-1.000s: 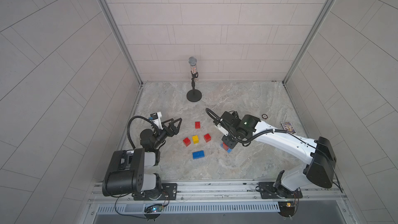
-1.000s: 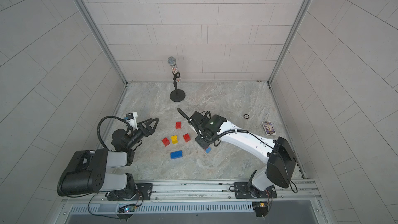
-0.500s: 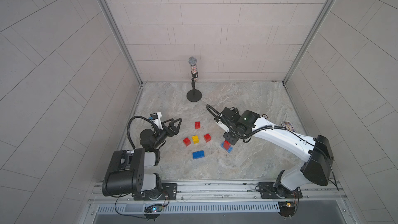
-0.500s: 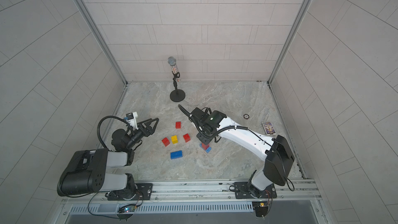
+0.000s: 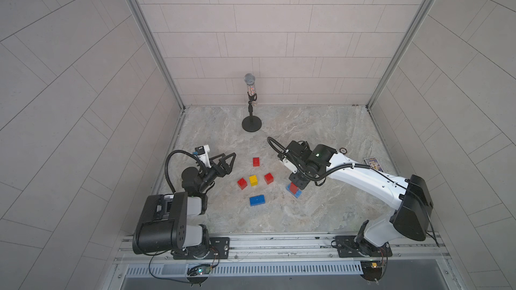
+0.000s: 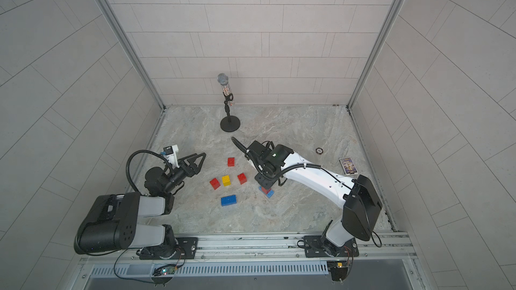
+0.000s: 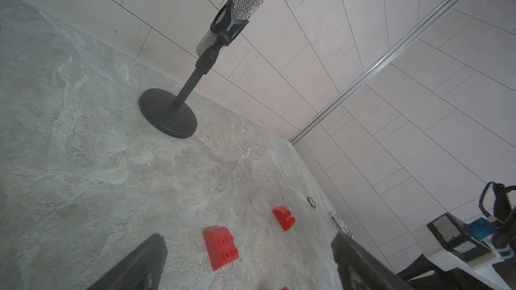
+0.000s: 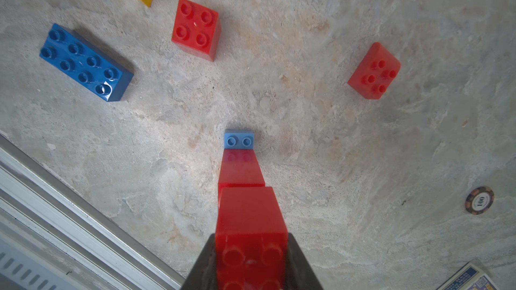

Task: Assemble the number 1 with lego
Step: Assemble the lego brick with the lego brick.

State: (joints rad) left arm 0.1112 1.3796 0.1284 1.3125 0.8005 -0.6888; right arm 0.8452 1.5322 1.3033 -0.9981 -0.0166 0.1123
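right gripper (image 8: 251, 263): shut narrow on the top brick of the red stack (image 8: 250, 216), one finger on each side.
red stack: red bricks one on another, upright, standing on the light blue brick (image 8: 238, 139).
light blue brick: on the surface (image 5: 321, 213) before the right arm, two bare studs showing past the foot of the stack; apart from the loose bricks.
left gripper (image 5: 228, 160): jaws wide, holding nothing, near the surface's left edge and pointing toward the loose bricks.
loose bricks: left red brick (image 5: 242, 183), yellow brick (image 5: 253, 180) and right red brick (image 5: 268, 178) in a short row between the two arms, close together but not joined; far red brick (image 5: 256, 161) beyond them; dark blue brick (image 5: 257, 200) flat, studs up, on the near side of the row.
microphone stand (image 5: 251, 124): upright by the back wall.
poker chip (image 5: 343, 150): flat, beyond the right arm.
card box (image 5: 372, 163): near the right wall.
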